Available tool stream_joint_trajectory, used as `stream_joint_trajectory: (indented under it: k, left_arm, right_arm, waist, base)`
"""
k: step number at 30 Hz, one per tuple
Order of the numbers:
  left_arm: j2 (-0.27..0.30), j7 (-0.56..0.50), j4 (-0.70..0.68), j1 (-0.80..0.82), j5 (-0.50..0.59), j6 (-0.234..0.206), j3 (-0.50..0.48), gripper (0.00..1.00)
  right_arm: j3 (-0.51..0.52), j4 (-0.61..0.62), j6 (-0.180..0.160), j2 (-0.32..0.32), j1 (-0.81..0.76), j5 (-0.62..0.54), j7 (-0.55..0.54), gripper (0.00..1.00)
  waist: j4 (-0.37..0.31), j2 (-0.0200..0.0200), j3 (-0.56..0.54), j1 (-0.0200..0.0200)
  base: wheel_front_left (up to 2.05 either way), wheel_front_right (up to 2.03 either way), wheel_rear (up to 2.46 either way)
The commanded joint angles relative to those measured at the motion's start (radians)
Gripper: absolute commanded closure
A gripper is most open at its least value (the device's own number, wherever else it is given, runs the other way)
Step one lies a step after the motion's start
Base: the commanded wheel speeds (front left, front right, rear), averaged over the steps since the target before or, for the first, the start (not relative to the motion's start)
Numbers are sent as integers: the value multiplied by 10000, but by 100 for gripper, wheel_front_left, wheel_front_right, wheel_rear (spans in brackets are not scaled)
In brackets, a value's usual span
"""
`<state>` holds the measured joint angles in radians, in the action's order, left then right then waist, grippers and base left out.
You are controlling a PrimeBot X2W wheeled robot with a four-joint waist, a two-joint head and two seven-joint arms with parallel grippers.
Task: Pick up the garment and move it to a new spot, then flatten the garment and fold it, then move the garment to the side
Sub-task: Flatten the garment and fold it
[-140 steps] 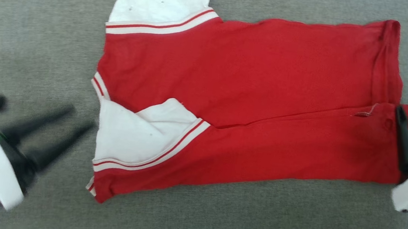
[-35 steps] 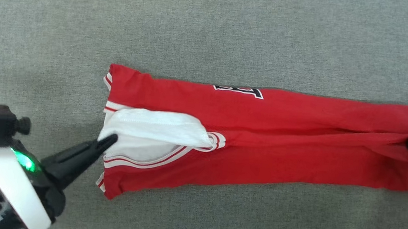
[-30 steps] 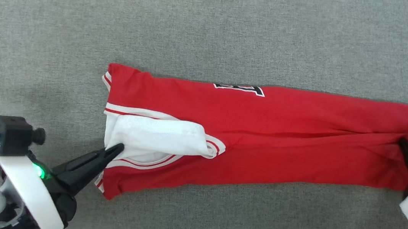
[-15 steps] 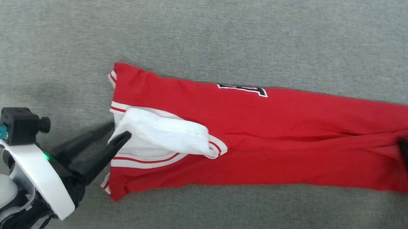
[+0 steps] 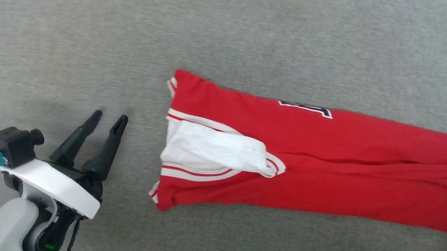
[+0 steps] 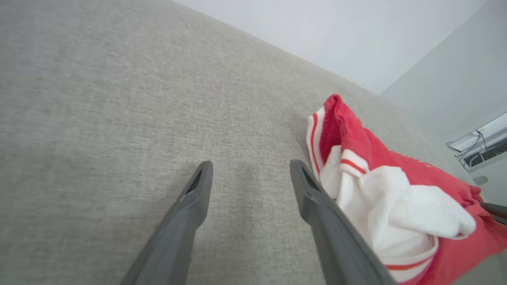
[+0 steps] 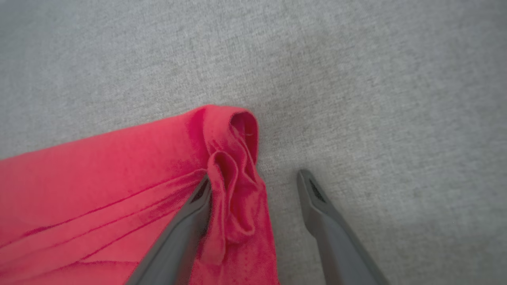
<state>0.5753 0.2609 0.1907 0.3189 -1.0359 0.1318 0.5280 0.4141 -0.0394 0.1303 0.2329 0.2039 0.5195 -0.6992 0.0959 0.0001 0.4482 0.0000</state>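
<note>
Head view: grey fabric surface [image 5: 92, 22] bearing the garment [image 5: 327, 171], folded into a long red band running from centre to the 3 o'clock edge; left gripper [image 5: 109, 116] at 8 o'clock, fingers spread and empty, well apart from the garment's sleeve end at its 3 o'clock; right gripper [image 7: 254, 178] in the right wrist view, fingers parted, the bunched hem against one finger, unclamped; white sleeve [image 5: 212, 149] at the band's 9 o'clock end; black print [image 5: 305, 108] on its 12 o'clock edge.

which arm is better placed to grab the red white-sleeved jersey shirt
Right: the right pincer, open, straddles the bunched hem of the red white-sleeved jersey shirt; the left pincer is open, apart from the sleeve end.
</note>
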Motion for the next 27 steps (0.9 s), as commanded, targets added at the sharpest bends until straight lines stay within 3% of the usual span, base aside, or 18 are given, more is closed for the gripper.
stream_joint_trajectory:
  k: [1, 6, 8, 9, 11, 12, 13, 17, 27]
  left_arm:
    - [-324, 50, 69, -210, 840, -24, -510, 0]
    - [-1326, 50, -117, -728, 3630, -24, -2059, 0]
    - [-1503, 50, -229, -814, 4035, -24, -2285, 0]
    - [-1630, 50, -364, -915, 4471, -24, -2492, 0]
    - [-1923, 51, -650, -1122, 5150, -24, -2788, 0]
    - [-2005, 51, -772, -1205, 5492, -24, -2938, 0]
    - [-2127, 51, -896, -1266, 5666, -24, -3080, 0]
    - [-2452, 51, -1224, -1432, 6092, -24, -3533, 0]
    - [-2329, 51, -1606, -1460, 6292, -24, -3609, 0]
  right_arm:
    - [-348, -682, 13, -366, -66, -6, -350, 0]
    - [-195, -1130, 37, -478, -215, -42, -777, 0]
    - [-182, -1165, 39, -489, -256, -32, -880, 1]
    - [-156, -1185, 39, -500, -289, -27, -940, 31]
    - [-82, -1216, 39, -509, -305, -57, -1004, 76]
    - [-31, -1226, 39, -512, -288, -69, -1042, 95]
    - [71, -1236, 39, -519, -234, -108, -1031, 100]
    - [393, -1048, 4, -382, -25, -216, -858, 100]
    - [1650, -167, -18, 202, 512, -582, -374, 100]
  waist:
    - [281, -1, -156, 0]
    - [585, -1, -374, 0]
    - [619, -1, -410, 0]
    - [648, -1, -437, 0]
    - [678, -1, -476, 0]
    - [686, -1, -490, 0]
    - [686, -1, -498, 0]
    - [653, -1, -518, 0]
    - [263, -1, -469, 0]
  base:
    - [0, 0, 0]
    - [0, 0, 0]
    - [0, 0, 0]
    - [0, 0, 0]
    - [0, 0, 0]
    - [0, 0, 0]
    - [0, 0, 0]
    - [0, 0, 0]
    - [0, 0, 0]
